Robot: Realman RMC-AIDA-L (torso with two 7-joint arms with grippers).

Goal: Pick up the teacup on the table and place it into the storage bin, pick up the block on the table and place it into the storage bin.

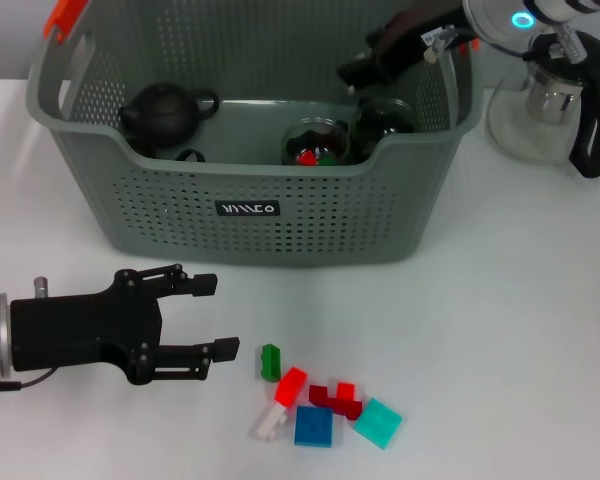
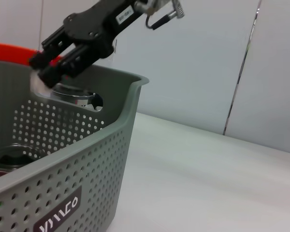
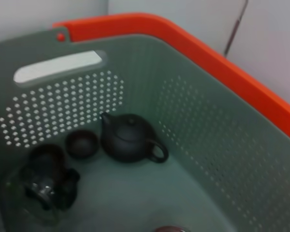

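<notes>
The storage bin (image 1: pixel 280 215), grey-green and perforated with orange-red handles, stands at the back of the white table. Inside it are a black teapot (image 1: pixel 165 112) and a small dark teacup (image 3: pixel 82 143) beside it. Several small blocks lie on the table in front: a green one (image 1: pixel 270 361), a red one (image 1: pixel 291 385), a blue one (image 1: pixel 313 426) and a teal one (image 1: pixel 378 422). My left gripper (image 1: pixel 218 318) is open and empty, low over the table left of the blocks. My right gripper (image 1: pixel 355 72) hovers over the bin's right end; it also shows in the left wrist view (image 2: pixel 41 70).
Two glass jars (image 1: pixel 315 140) stand inside the bin near its front wall. A glass kettle with a black handle (image 1: pixel 560 100) stands on the table right of the bin. A dark glass pot (image 3: pixel 48 176) sits in the bin.
</notes>
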